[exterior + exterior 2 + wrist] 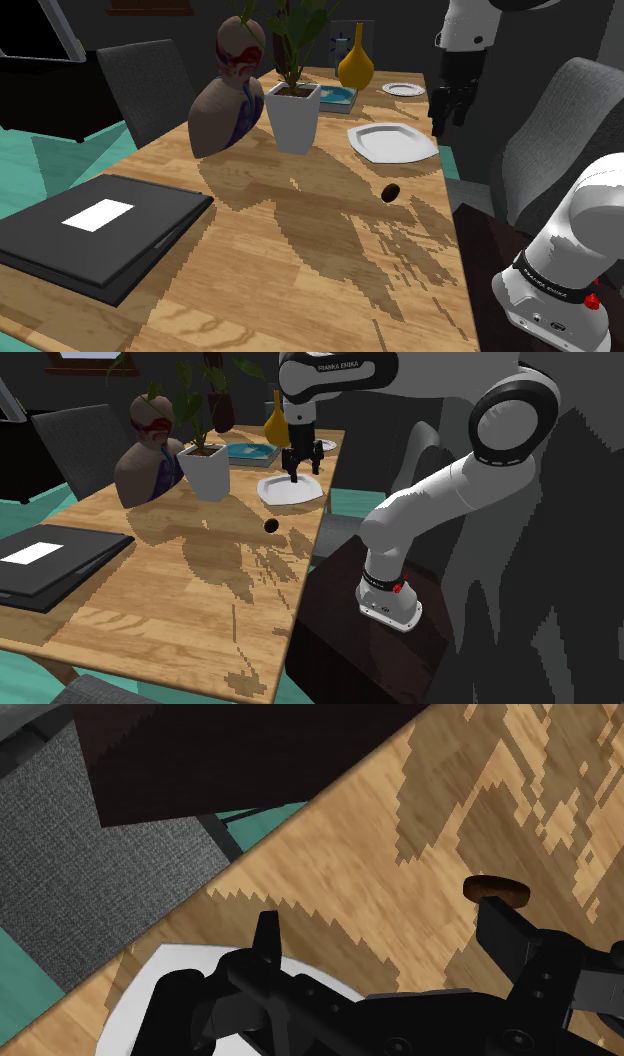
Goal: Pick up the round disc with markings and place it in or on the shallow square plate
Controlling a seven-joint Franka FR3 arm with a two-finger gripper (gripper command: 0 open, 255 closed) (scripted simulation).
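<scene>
You're working in a home, at what looks like a dining room. The long wooden table carries a potted plant in a white pot. Just beside the plant stands a painted bust, and near it are a yellow vase, a teal book and a white dinner plate. A closed dark laptop lies well apart from the plant. Grey upholstered chairs flank the table.

Laptop, bust, potted plant, yellow vase on table.

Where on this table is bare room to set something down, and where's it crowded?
Free: bare wood between laptop and disc, toward the near edge. Crowded: far end, with bust, planter, vase and square plate under the gripper.
</scene>
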